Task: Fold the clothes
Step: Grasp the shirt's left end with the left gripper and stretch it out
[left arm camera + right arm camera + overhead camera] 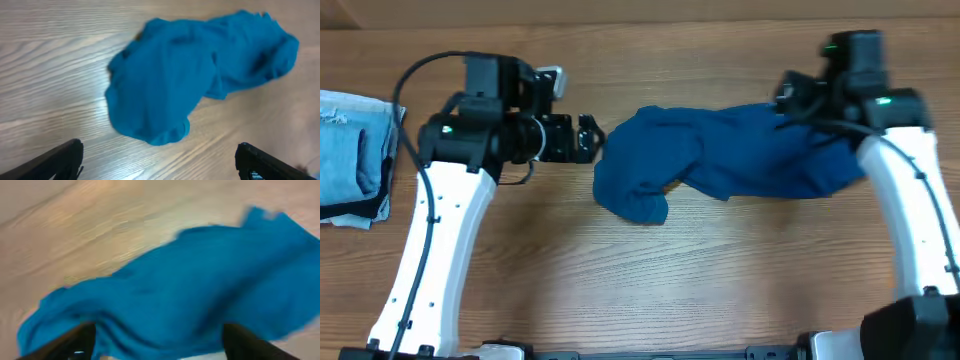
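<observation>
Lying bunched in a long crumpled heap on the pale wooden table, the deep teal-blue short-sleeved shirt of soft fabric runs from the middle towards the right side. The left gripper sits just beside its left end with fingers spread wide, and the right gripper hangs over its right end, fingers likewise apart, cloth loose beneath them. A folded stack of pale blue denim with a dark edge rests at the far left, well apart from the shirt.

The shirt is soft, matt cloth. The table is smooth grained wood with a faint sheen.
</observation>
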Controlling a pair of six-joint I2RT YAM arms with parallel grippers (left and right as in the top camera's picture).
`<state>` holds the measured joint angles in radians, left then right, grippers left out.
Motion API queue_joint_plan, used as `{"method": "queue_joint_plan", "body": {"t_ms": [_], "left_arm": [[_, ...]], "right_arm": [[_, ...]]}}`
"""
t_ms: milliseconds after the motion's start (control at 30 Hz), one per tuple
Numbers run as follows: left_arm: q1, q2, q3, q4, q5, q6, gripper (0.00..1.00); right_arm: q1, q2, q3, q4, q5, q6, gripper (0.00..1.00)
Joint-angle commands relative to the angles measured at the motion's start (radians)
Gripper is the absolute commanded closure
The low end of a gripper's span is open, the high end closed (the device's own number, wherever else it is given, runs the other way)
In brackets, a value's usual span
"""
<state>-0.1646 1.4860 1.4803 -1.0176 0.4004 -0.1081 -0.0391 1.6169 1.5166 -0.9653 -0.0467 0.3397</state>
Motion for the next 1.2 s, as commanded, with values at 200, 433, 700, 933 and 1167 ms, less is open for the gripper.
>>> {"method": "queue_joint_plan", "body": {"t_ms": [200,433,700,933,1167], "left_arm": [[-0.276,0.198,0.019,-0.079,-0.232,0.133,0.11],[-0.336,0.379,0.019,-0.072,-0.311,0.140,0.07],[-0.334,0.478,0.019,0.029,-0.330,0.173,0.32],[-0.325,0.477,0.040,0.064,-0.373,0.150,0.89],[-0.279,0.474,0.417,-0.198,-0.488,0.126,0.96]], "right_arm": [[-0.164,0.259,-0.007,-0.117,-0.209,-0.007,0.12],[-0.164,0.259,-0.037,-0.190,-0.072,-0.002,0.05],[-0.164,0.259,-0.210,-0.009,-0.082,0.084,0.07],[-0.163,0.259,-0.264,0.164,-0.089,0.110,0.96],[-0.163,0.159,-0.097,0.035,-0.133,0.071,0.96]]}}
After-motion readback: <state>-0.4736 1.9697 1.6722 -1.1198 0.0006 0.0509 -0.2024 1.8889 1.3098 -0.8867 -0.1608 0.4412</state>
